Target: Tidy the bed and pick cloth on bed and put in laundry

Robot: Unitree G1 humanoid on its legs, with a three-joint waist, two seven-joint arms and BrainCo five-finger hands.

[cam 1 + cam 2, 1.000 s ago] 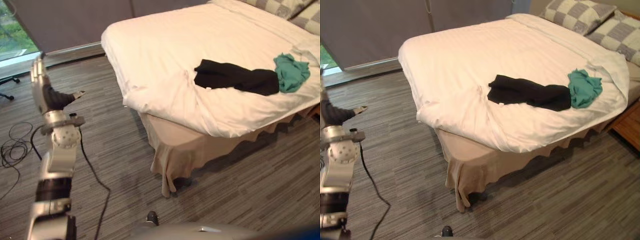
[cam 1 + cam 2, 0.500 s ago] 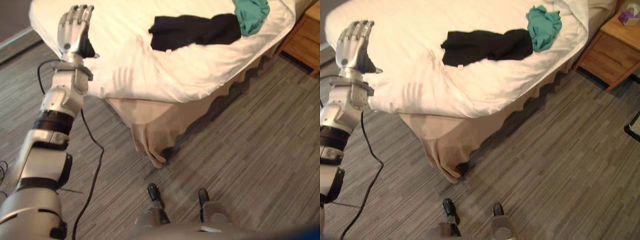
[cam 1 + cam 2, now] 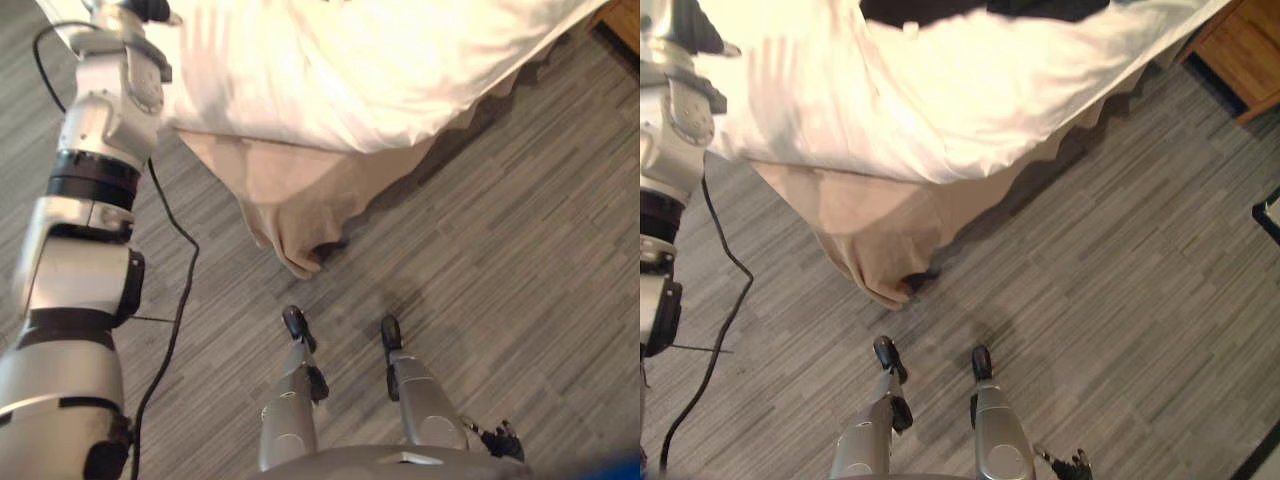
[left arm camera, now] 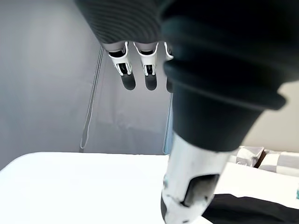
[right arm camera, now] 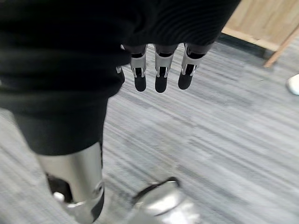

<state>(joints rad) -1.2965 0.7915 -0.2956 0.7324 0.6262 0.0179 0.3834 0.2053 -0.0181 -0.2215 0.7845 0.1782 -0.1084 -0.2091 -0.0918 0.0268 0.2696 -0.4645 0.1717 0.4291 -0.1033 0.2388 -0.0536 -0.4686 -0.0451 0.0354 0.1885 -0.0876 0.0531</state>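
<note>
Now the black cloth [image 4: 261, 210] lies on the white-quilted bed [image 3: 350, 70] near the left hand [image 4: 148, 65], fingers straight, apart; right hand [image 5: 159, 70] hangs likewise over grey plank floor [image 5: 233, 140]. Probably soft, light: pinch a bunched fold.

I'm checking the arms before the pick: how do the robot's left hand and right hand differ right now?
The left hand is held up over the bed's white duvet; the right hand hangs low over the grey floor. The black cloth lies just past the left hand; wooden furniture lies past the right hand. Both have straight fingers and hold nothing.
</note>
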